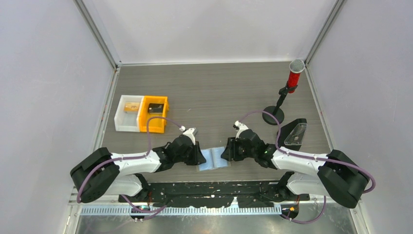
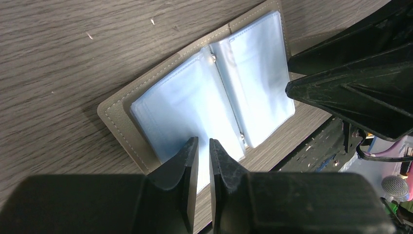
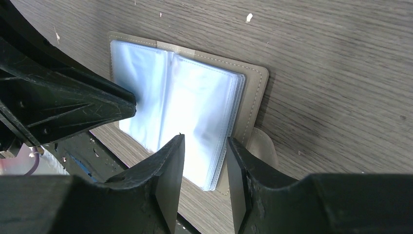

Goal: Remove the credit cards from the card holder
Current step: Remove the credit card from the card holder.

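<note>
The card holder [image 1: 213, 159] lies spread open on the table near the front edge, its grey-brown rim [image 2: 114, 117] framing glossy light blue pockets. The plastic pockets [image 2: 195, 102] show as light blue sheets stacked in both panels, and also in the right wrist view [image 3: 195, 97]. My left gripper [image 2: 203, 141] is over the left panel's near edge, its jaws almost together with only a thin slit and nothing between them. My right gripper [image 3: 204, 139] is open, its jaws standing either side of the right panel's stacked edge. The two grippers face each other across the holder [image 3: 255, 97].
An orange bin [image 1: 153, 114] and a white bin [image 1: 129, 113] stand at the back left. A red microphone on a black stand [image 1: 287, 92] and a black wedge stand [image 1: 295, 134] are at the right. The black base plate [image 1: 214, 187] borders the front edge.
</note>
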Controlling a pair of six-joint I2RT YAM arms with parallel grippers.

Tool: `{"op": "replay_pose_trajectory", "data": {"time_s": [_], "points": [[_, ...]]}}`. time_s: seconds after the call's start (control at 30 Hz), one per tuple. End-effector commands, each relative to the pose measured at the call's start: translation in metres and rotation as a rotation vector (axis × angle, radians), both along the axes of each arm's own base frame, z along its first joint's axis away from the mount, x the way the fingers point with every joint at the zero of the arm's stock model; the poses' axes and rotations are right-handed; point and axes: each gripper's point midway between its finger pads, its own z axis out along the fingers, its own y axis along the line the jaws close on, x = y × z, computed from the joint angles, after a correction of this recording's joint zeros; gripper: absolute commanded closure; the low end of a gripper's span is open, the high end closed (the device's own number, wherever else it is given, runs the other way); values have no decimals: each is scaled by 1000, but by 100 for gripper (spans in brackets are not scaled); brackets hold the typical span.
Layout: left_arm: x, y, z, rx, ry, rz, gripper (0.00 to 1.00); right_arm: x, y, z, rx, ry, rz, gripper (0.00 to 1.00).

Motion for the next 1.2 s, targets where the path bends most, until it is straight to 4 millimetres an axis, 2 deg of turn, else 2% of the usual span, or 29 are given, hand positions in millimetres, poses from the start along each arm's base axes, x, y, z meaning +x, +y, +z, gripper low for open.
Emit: {"op": "replay_pose_trajectory", "data": {"time_s": [0.0, 0.33, 0.6, 0.8, 1.17], "points": [[-3, 4, -8, 22, 1, -4, 83, 11, 14, 18, 60, -43, 0, 56], [-4, 4, -9, 21, 6, -5, 83, 10, 19, 21, 85, -34, 9, 56], [-4, 3, -8, 14, 5, -6, 83, 7, 27, 41, 163, -54, 35, 58], [-4, 3, -7, 11, 8, -7, 83, 5, 30, 47, 202, -50, 38, 60], [-3, -2, 5, -19, -3, -13, 83, 0, 38, 55, 245, -39, 64, 62]]}}
